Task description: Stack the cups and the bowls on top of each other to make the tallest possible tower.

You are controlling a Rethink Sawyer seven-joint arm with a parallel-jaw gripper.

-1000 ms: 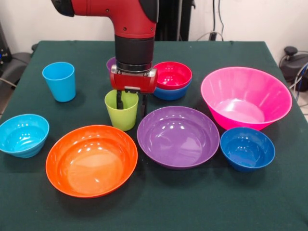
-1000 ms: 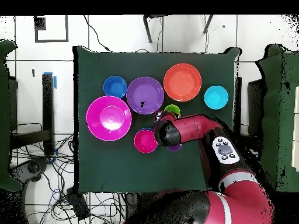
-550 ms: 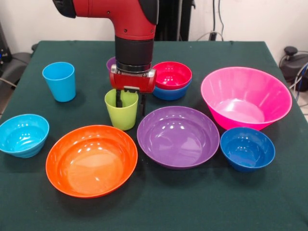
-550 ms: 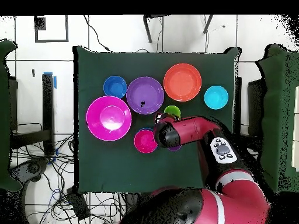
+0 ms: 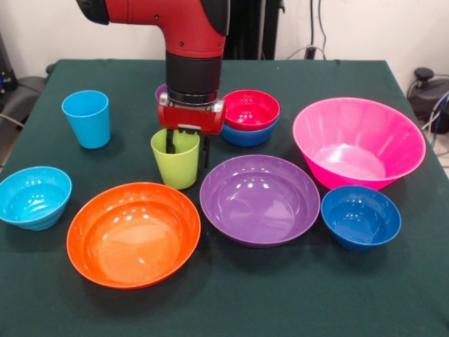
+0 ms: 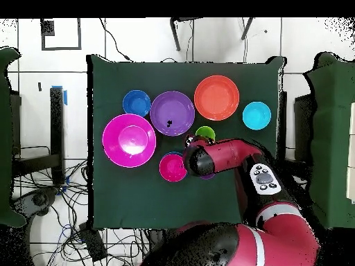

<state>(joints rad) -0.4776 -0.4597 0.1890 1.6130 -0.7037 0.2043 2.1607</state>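
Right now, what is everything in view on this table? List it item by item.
Cups: three; light blue far left, lime green centre, purple mostly hidden behind the arm.
Small bowls: four; cyan at left edge, dark blue at right, red nested in blue behind centre.
Wide bowls: two; orange front left, purple front centre.
Big bowl: one, pink, right.
Table: dark green cloth.
Arm: red and black; end effector straddles the lime green cup's rim, one finger inside.
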